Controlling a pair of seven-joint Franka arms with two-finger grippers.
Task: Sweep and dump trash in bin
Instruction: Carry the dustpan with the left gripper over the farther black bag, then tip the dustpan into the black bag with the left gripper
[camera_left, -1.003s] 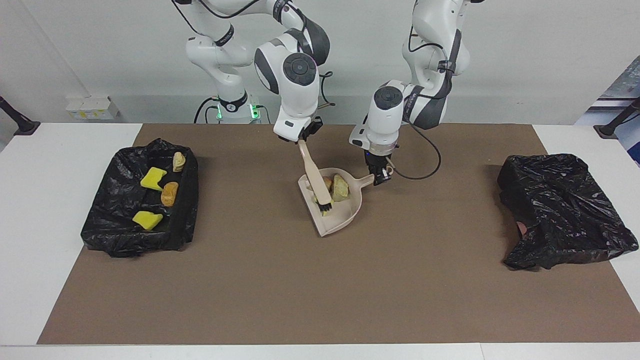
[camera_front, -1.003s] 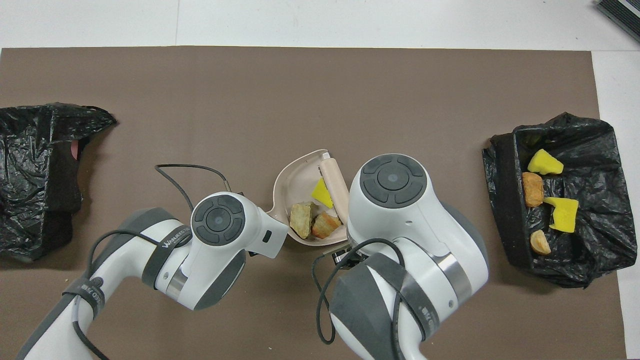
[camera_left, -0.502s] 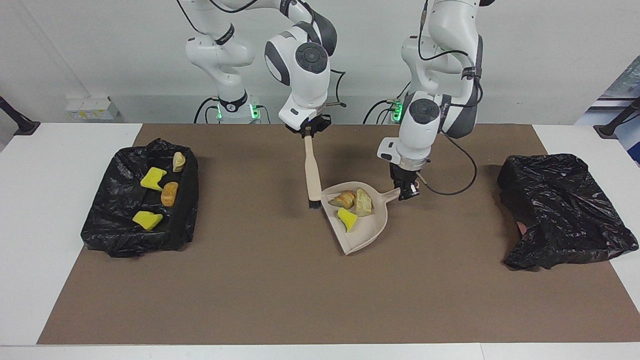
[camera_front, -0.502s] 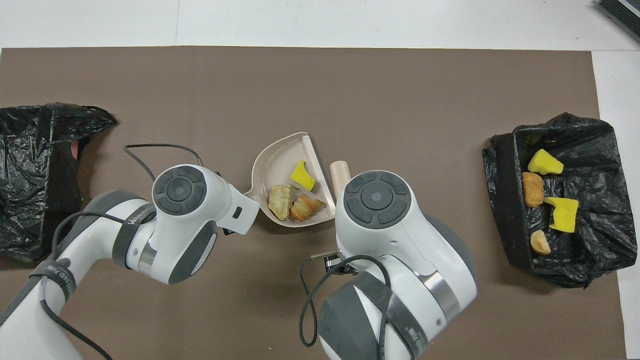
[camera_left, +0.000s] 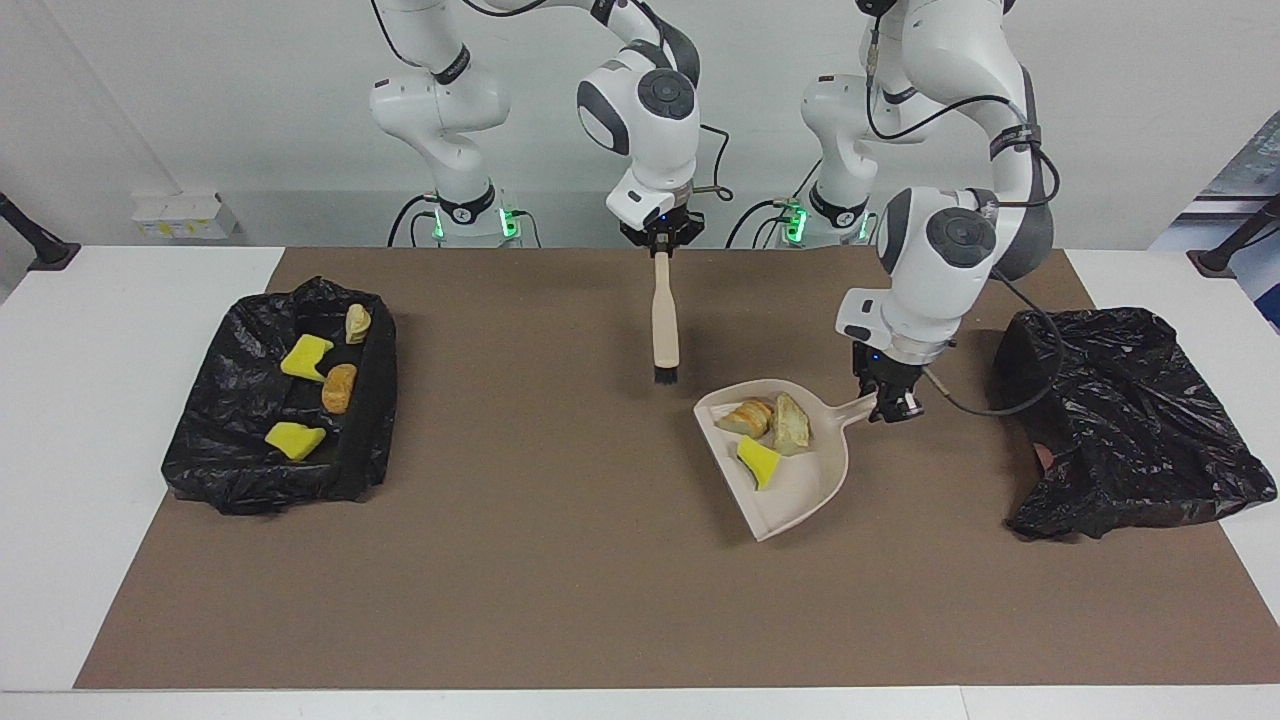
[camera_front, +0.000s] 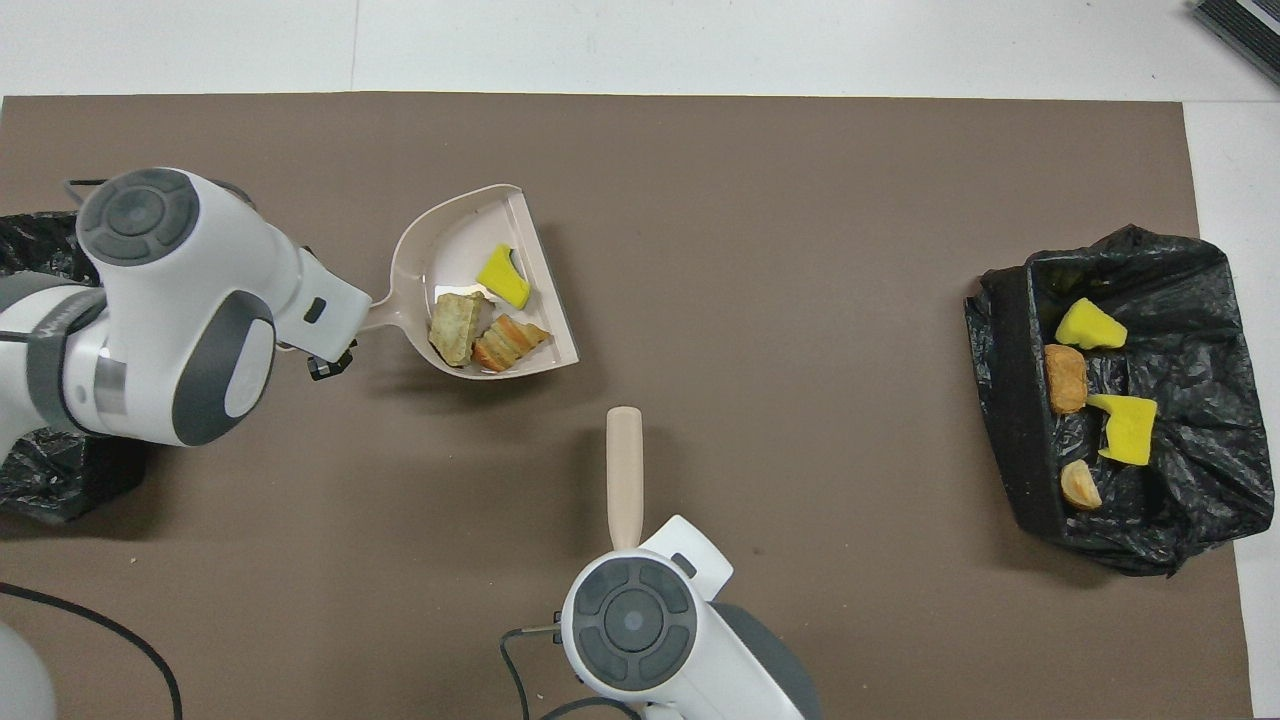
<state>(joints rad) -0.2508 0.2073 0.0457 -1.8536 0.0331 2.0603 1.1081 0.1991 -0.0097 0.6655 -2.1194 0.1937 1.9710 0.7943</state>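
Three trash lumps (camera_left: 763, 432) ride the dustpan (camera_left: 790, 490) gripped by the left tool (camera_left: 893, 406); four sit in the bin (camera_left: 230, 470) at nine o'clock; right tool (camera_left: 661, 245) grips one brush (camera_left: 664, 325).

White table (camera_left: 120, 560) under brown mat (camera_left: 560, 600) (plain white wall (camera_left: 200, 100))

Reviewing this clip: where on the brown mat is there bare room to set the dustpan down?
Bare mat runs along the edge farthest from the robots, and between the bin with trash and the dustpan. It is crowded where the left gripper holds the dustpan beside the other bin; the right gripper hangs a brush over the middle.
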